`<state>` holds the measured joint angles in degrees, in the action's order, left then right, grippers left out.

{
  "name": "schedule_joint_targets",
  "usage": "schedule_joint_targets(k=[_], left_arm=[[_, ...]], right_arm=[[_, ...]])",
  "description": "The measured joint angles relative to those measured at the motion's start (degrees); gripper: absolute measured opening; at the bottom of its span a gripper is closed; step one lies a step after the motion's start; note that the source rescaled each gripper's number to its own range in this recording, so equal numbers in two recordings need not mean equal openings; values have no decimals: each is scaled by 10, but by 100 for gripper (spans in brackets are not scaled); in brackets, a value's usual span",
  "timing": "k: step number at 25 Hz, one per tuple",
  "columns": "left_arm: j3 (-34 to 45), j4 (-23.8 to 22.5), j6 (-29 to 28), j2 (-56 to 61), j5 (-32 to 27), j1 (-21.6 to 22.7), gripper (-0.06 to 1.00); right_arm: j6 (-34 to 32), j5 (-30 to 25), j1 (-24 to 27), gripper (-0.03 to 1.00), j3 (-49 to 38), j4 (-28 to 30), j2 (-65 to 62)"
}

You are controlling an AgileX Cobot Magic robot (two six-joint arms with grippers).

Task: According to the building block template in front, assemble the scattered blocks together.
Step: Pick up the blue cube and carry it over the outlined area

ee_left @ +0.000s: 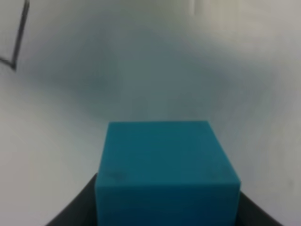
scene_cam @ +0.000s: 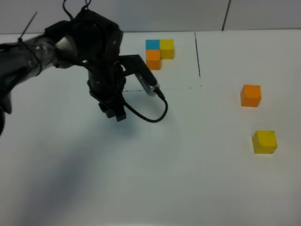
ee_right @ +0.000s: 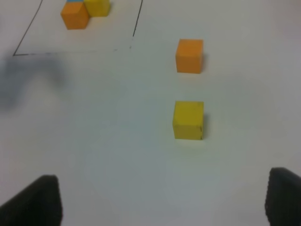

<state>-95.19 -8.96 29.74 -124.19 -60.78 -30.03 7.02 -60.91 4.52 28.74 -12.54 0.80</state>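
The building block template is an L of blue, yellow and orange cubes inside a thin black outline at the far middle of the table. My left gripper hangs just in front of that outline, pointing down. The left wrist view shows it shut on the blue cube, which the arm hides from the high camera. The loose orange cube and yellow cube sit apart at the right. In the right wrist view my right gripper is open, short of the yellow cube and the orange cube.
The white table carries a black drawn line marking the template's right side. A black cable loops off the left wrist. The right arm is outside the high view.
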Motion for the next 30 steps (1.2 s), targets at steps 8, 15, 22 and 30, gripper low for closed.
schedule_joint_targets(k=[8,15,22,30], left_arm=[[-179,-1,99,-107,-64,-43,1],[-269,15,130,-175,-75,-65,1],[-293,41,132,-206,-73,-69,1],[-295,41,165,-215,-68,-70,1]], right_arm=[[0,0,0,75,0,0,0],[0,0,0,75,0,-1,0],[0,0,0,75,0,-2,0],[0,0,0,75,0,-2,0]])
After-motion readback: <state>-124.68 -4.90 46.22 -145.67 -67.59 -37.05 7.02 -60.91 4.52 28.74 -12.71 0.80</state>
